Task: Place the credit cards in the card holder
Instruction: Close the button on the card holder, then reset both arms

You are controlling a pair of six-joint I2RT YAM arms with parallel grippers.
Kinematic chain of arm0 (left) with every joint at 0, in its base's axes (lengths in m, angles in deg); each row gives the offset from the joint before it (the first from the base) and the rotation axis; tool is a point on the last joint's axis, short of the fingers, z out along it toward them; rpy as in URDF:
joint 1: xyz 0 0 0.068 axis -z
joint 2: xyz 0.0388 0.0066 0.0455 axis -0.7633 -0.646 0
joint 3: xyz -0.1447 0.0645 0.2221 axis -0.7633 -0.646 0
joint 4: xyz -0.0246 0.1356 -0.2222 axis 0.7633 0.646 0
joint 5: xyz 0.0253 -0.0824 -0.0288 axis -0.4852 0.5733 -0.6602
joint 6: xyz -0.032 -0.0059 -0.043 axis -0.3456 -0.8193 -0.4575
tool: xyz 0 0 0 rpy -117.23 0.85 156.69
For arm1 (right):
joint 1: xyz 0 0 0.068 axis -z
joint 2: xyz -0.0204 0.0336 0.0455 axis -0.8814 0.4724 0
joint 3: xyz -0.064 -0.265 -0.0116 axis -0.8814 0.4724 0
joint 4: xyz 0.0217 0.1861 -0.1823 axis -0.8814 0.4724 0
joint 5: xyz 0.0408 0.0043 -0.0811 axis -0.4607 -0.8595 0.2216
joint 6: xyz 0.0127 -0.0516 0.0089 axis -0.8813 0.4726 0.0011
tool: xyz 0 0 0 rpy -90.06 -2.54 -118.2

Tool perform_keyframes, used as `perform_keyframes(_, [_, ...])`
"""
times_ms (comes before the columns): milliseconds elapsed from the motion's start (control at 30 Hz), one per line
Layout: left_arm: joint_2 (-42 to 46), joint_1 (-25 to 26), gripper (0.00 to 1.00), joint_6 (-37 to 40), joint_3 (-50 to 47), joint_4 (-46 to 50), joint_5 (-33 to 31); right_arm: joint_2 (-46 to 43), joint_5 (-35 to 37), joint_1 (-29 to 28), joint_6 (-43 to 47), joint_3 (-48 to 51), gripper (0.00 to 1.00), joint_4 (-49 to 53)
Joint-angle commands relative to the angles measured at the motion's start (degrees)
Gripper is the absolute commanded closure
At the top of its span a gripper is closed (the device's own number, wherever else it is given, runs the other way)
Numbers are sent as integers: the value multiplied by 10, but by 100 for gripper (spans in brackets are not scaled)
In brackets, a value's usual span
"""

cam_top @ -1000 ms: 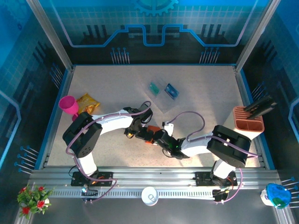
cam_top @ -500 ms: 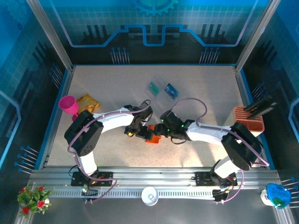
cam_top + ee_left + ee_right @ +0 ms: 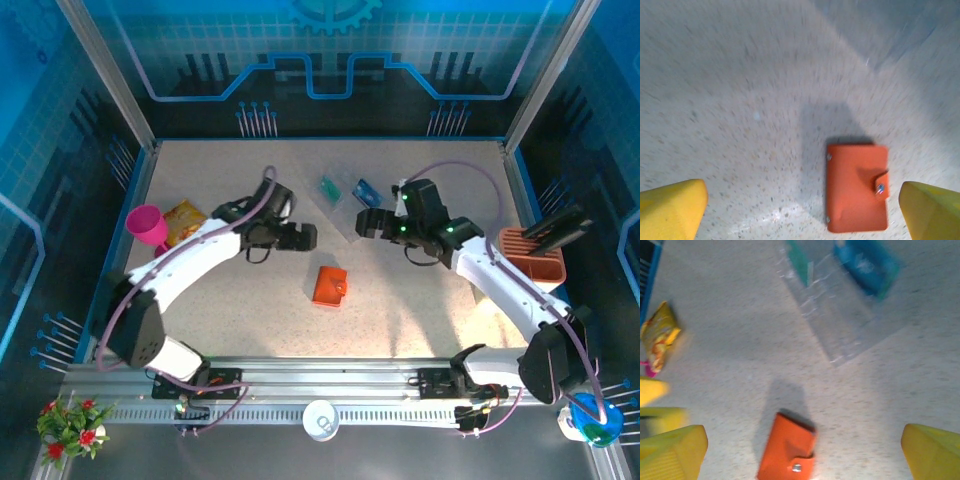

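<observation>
Orange card holder (image 3: pixel 329 286) snapped closed; left tool (image 3: pixel 308 238), right tool (image 3: pixel 362 224) gape empty; clear rack (image 3: pixel 845 320) by credit cards (image 3: pixel 867 265).

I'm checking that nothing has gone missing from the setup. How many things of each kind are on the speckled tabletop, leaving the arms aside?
Cards: 2, a teal card and a blue card
Orange wallet: 1
Clear plastic rack: 1
Pink cup: 1
Yellow snack bag: 1
Orange slotted box: 1
Black item standing in that box: 1
Total: 8
</observation>
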Motion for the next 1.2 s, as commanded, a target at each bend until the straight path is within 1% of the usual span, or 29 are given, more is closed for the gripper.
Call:
perform_keyframes(0, [51,-26,1,-4,-19,-44,-51,-4,31,39,75,0,0,39])
perform_keyframes(67, [84,-40,1,14,-47,-77,-92,-3,57,61,95,28,0,6])
perform_keyframes(133, [117,-44,1,49,-90,-134,-148,-1,61,93,91,63,0,-39])
perform_keyframes(200, [155,-48,1,101,-148,-219,-197,-2,65,129,85,95,0,-87])
perform_keyframes(267, [188,-57,1,146,-208,-310,-224,-1,89,146,116,110,0,-113])
perform_keyframes(333, [213,-77,1,158,-258,-372,-236,1,116,147,174,122,0,-145])
perform_keyframes(433, [230,-115,1,186,-309,-424,-240,7,167,154,231,152,0,-211])
perform_keyframes(467, [231,-129,1,190,-321,-435,-239,14,171,162,238,157,0,-228])
perform_keyframes(600, [210,-180,1,197,-356,-481,-202,58,176,184,266,173,0,-292])
perform_keyframes(733, [160,-209,1,213,-380,-563,-180,90,167,197,292,197,0,-375])
perform_keyframes(867, [84,-235,1,212,-400,-667,-164,121,136,210,317,245,0,-520])
perform_keyframes(900, [67,-239,1,213,-405,-689,-165,123,125,215,318,246,0,-521])
perform_keyframes(967, [29,-249,1,209,-419,-742,-150,129,72,234,302,243,0,-531])
perform_keyframes(1000, [17,-253,1,207,-424,-758,-144,134,51,240,297,257,0,-572])
perform_keyframes(1100, [-12,-260,1,207,-437,-808,-123,133,8,244,309,270,0,-593])
perform_keyframes(1167, [-37,-267,1,208,-446,-848,-96,138,-34,240,330,285,0,-630])
